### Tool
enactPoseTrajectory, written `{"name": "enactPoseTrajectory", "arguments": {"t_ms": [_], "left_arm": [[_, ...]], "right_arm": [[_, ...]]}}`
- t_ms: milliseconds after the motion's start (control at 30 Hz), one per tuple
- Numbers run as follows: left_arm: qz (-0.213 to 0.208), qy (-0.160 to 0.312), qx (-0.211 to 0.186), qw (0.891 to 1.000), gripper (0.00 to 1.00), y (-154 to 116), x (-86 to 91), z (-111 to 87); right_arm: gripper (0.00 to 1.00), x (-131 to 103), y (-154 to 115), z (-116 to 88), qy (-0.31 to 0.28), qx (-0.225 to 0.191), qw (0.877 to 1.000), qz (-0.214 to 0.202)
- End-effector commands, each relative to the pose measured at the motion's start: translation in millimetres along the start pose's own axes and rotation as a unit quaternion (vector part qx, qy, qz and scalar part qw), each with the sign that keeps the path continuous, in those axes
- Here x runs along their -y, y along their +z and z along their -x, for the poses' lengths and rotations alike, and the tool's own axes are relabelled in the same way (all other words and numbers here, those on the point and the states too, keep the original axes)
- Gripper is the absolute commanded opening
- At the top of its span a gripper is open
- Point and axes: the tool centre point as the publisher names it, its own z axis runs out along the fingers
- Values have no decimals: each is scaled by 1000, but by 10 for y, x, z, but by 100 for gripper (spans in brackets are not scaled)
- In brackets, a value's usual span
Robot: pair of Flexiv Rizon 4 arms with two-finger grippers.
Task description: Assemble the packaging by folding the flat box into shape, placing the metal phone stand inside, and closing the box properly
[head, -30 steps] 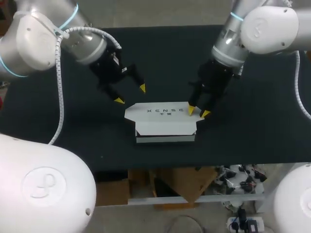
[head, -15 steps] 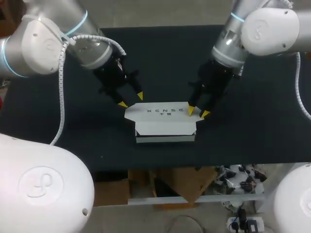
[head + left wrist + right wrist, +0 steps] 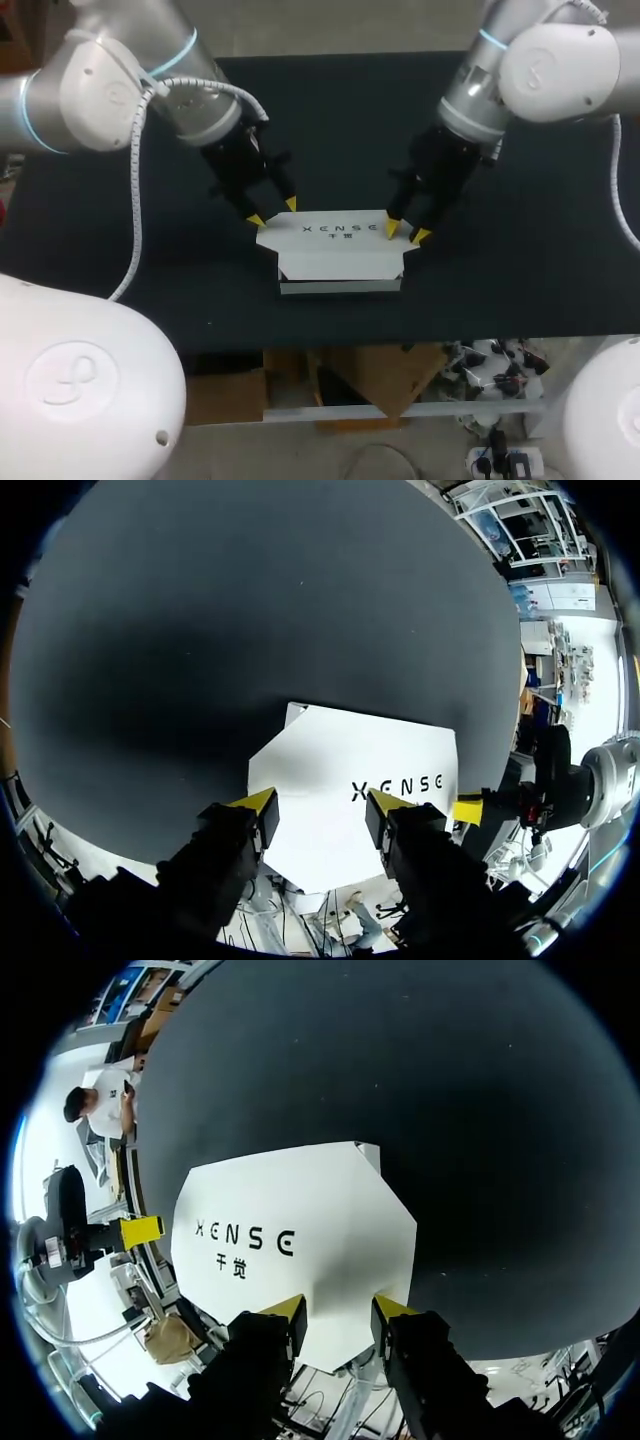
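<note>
Black tabletop (image 3: 520, 290) is carrying the white printed cardboard box (image 3: 335, 240), already folded, its lid seemingly lying down. We are holding our left hand (image 3: 273, 212) and right hand (image 3: 404, 233), both narrowly parted and empty, at the box's far corners. No metal stand is showing; final closing seems left.
</note>
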Motion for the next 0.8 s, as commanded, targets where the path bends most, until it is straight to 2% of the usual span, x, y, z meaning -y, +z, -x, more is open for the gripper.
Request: {"name": "enactPoseTrajectory", "arguments": {"t_ms": [33,800], "left_arm": [[-1,0,1,1000,55,36,-6,5],[0,17,10,1000,53,109,-174,58]], "right_arm": [[44,30,22,27,2,-5,1000,6],[43,12,55,42,-2,-11,1000,19]]}}
